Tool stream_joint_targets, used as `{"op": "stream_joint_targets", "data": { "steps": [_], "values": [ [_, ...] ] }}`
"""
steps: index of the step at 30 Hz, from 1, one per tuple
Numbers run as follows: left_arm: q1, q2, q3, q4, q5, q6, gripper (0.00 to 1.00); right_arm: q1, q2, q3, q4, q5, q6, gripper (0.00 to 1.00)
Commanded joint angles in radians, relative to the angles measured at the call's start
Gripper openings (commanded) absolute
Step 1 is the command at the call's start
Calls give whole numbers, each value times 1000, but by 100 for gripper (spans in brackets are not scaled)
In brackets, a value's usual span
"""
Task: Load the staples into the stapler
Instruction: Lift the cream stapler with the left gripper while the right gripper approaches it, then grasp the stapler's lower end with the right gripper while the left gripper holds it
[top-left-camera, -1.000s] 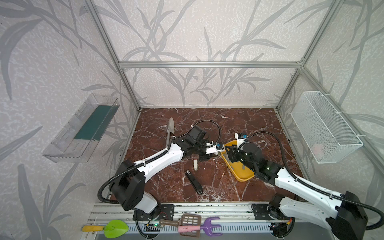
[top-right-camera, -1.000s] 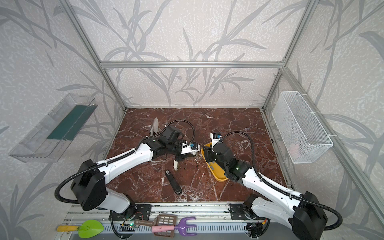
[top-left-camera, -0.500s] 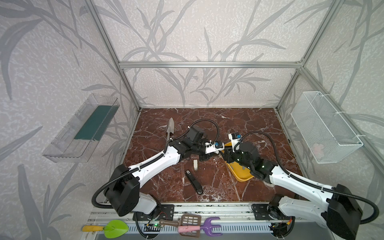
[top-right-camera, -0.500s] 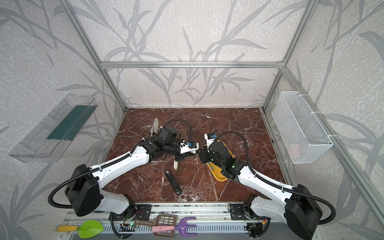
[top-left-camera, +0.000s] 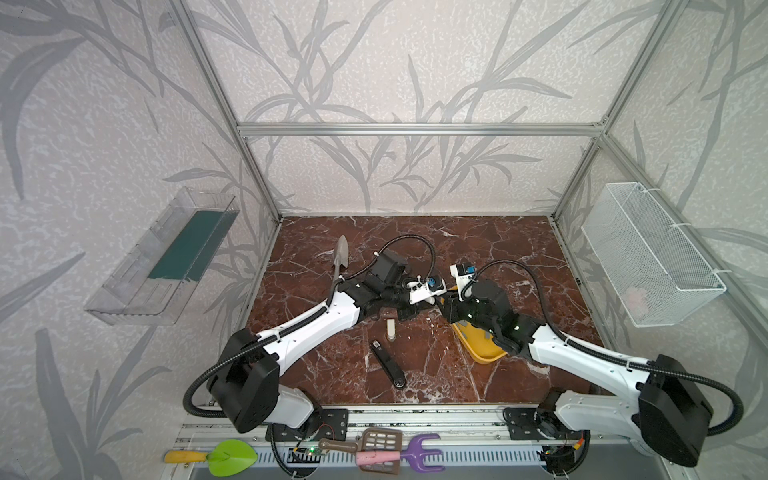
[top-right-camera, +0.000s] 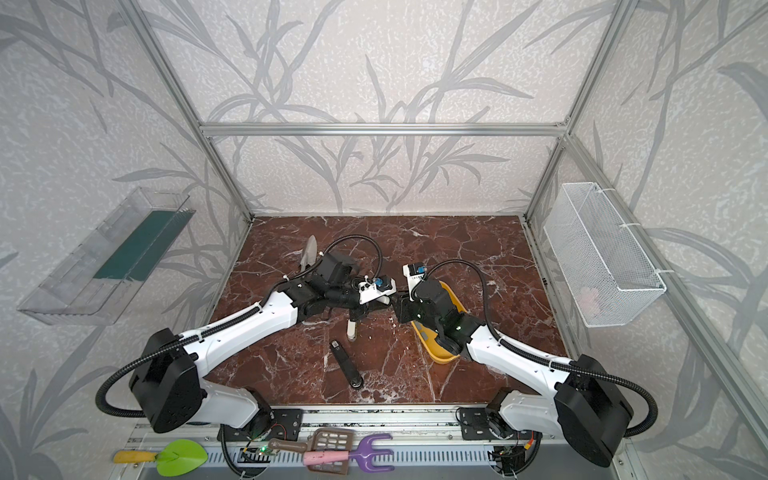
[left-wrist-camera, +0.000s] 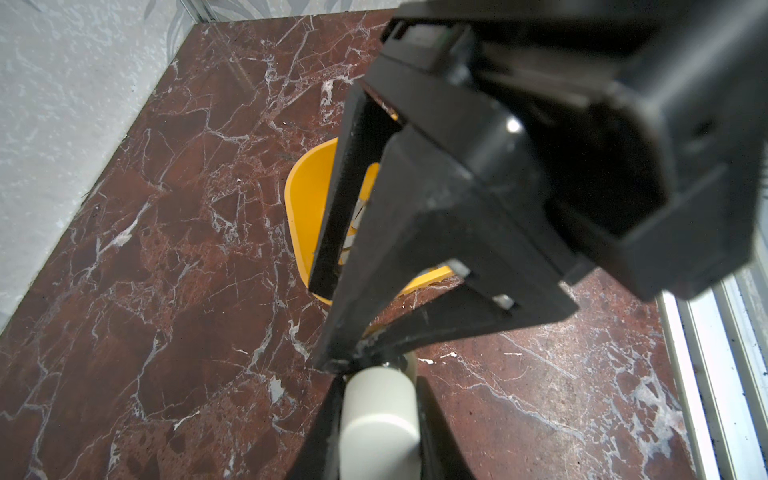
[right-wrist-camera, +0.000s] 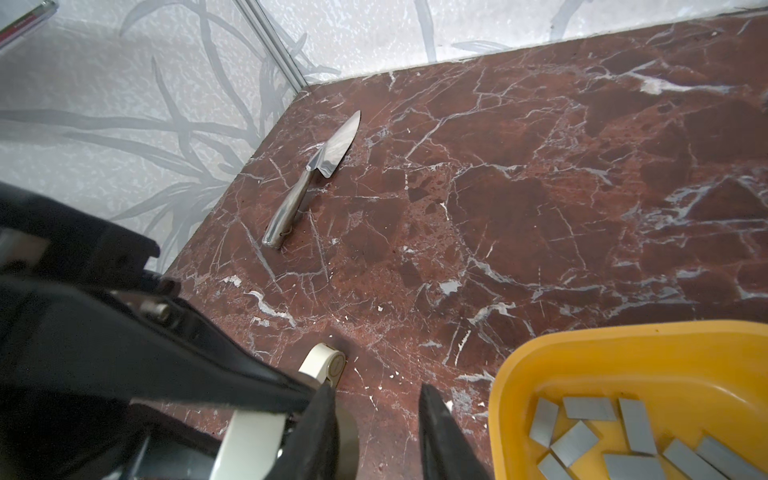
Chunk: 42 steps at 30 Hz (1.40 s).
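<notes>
Brings right gripper (right-wrist-camera: 376, 399) off tray (right-wrist-camera: 582, 336) toward left gripper (left-wrist-camera: 376, 397), jaws narrowing yet apart, empty. Keeps left gripper clamped on block (left-wrist-camera: 380, 432). Leaves staples (right-wrist-camera: 636, 424), stapler (top-left-camera: 388, 365) untouched: loading unstarted.

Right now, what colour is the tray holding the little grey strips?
Yellow tray, clearest in the right wrist view.

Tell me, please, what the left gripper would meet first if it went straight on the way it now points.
Most likely the right gripper: its black fingers stand directly ahead, right at the end of the cream-white block that the left gripper holds. The yellow tray lies behind them.
</notes>
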Motion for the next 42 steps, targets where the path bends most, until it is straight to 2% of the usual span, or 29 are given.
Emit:
{"op": "stream_joint_targets", "data": {
  "steps": [1, 8, 14, 20, 23, 26, 31, 36, 42],
  "values": [
    [25, -95, 12, 106, 105, -51, 0, -5, 32, 14, -29, -13, 10, 30],
    [72, -177, -43, 212, 161, -103, 0, -5, 41, 15, -31, -9, 16, 27],
    [77, -184, -48, 208, 170, -83, 0, -5, 17, 28, -63, 8, 3, 28],
    [78, -155, -32, 143, 139, -34, 0, -5, -117, 4, -93, 137, -75, 29],
    [76, -135, -18, 110, 140, -17, 0, -5, -215, -27, -88, 170, -120, 20],
    [74, -113, -12, 93, 156, -10, 0, -5, -306, -57, -42, 78, -158, 15],
    [56, -89, 7, 62, 188, -3, 0, -3, -380, -109, 53, -28, -167, 14],
    [40, -87, 4, 62, 209, 1, 0, -3, -323, -68, 46, -142, -169, 10],
    [41, -97, 2, 72, 210, -10, 0, -3, -207, -51, 58, -132, -131, 10]
  ]
}}
